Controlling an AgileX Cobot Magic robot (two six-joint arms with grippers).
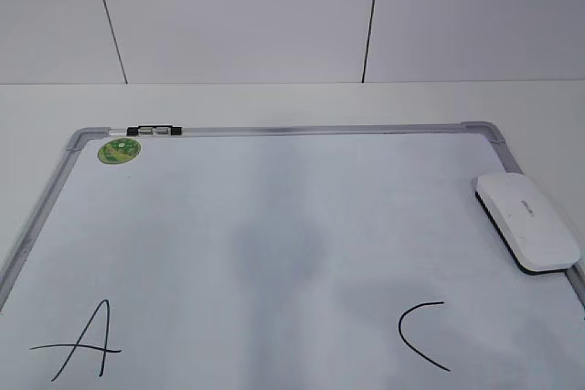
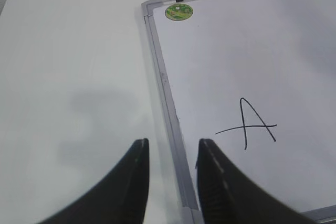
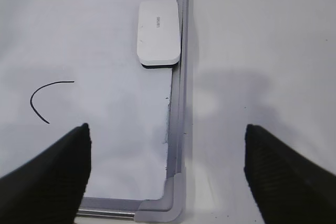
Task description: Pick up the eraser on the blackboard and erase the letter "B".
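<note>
Left gripper (image 2: 172, 153), jaws partly apart and empty, straddles the blackboard (image 2: 164, 85) frame near "A" (image 2: 245, 123). Right gripper (image 3: 167, 142), jaws wide, hovers above the corner; eraser (image 3: 158, 32) lies beside the right frame. Exterior: eraser (image 1: 527, 220) above "C" (image 1: 422, 335); no "B" visible.

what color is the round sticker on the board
Green, with a lighter pattern; the sticker shows best in the left wrist view.
</note>
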